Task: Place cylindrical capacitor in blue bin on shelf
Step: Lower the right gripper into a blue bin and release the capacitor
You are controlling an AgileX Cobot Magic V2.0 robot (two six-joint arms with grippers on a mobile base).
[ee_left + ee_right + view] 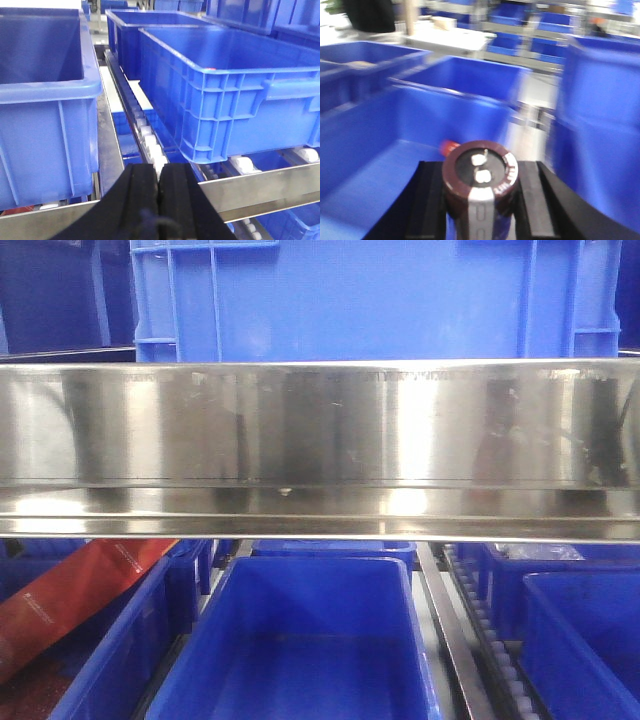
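Cylindrical capacitor [479, 175] stood upright, clamped between black pads [532, 200] of the right gripper [480, 172] at the frame's bottom centre, over a blue bin [375, 150]; the left gripper [159, 187] sat closed, holding nothing

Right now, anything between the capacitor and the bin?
Nothing visible. The capacitor is clamped in the right gripper, apparently over the open bin, whose mouth is uncovered. A small red thing shows just behind the capacitor; too blurred to identify.
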